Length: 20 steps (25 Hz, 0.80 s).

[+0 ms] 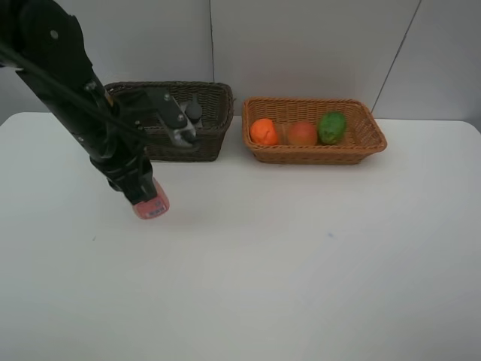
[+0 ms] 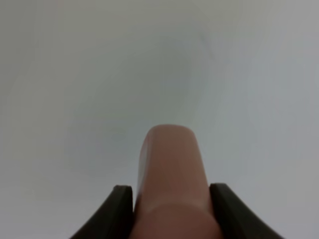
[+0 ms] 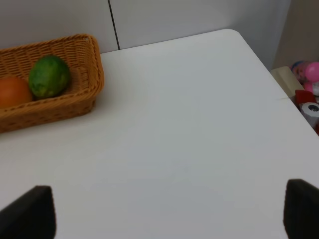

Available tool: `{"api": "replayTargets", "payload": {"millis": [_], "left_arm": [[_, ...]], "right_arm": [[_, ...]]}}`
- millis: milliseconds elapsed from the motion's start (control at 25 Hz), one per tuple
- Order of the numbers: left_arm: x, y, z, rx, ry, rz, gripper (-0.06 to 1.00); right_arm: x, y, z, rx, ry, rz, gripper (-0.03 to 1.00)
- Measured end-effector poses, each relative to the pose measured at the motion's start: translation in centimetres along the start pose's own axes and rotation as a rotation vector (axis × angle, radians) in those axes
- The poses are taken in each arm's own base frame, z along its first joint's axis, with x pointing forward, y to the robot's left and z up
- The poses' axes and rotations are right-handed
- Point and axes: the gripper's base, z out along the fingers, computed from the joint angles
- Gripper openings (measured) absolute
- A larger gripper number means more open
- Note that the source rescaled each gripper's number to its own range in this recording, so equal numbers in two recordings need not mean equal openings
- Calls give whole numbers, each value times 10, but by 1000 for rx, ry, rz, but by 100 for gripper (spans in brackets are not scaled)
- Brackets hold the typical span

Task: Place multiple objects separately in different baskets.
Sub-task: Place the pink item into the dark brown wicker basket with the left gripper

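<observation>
My left gripper [image 1: 143, 192] is shut on the pink bottle [image 1: 152, 206] and holds it tilted just above the white table, in front of the dark brown basket [image 1: 218, 113]. In the left wrist view the pink bottle [image 2: 172, 169] sits between the two dark fingers [image 2: 119, 209]. A dark grey bottle [image 1: 194, 111] lies in the dark basket. The light tan basket [image 1: 368, 120] holds the orange [image 1: 264, 131], the peach [image 1: 302, 134] and the green lime [image 1: 331, 128]. My right gripper [image 3: 165, 209] is open and empty over bare table near the tan basket [image 3: 94, 69]. The mauve cup is not visible.
The left arm [image 1: 68, 83] hides part of the dark basket. The white table's right edge [image 3: 269, 74] runs close to my right gripper, with pink and red clutter [image 3: 306, 84] beyond it off the table. A grey wall stands behind the baskets.
</observation>
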Motion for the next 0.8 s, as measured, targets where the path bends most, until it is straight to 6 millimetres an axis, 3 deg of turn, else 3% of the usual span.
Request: {"api": "replayTargets", "payload": {"millis": [160,320,440,600,800], "left_arm": [[-32,18,-33,-88,-87,-411,41],[-51,36,-60,-196,-155,-600,41],[-60,53,-69,-255,-203,-665,41],[-69,77,-63,-292,-224,-712,41],[-85,104,-40,-319,-271,-715,41]], "right_arm": [[0,0,0,0,0,0,100],[0,0,0,0,0,0,100],[0,0,0,0,0,0,100],[0,0,0,0,0,0,100],[0,0,0,0,0,0,100]]}}
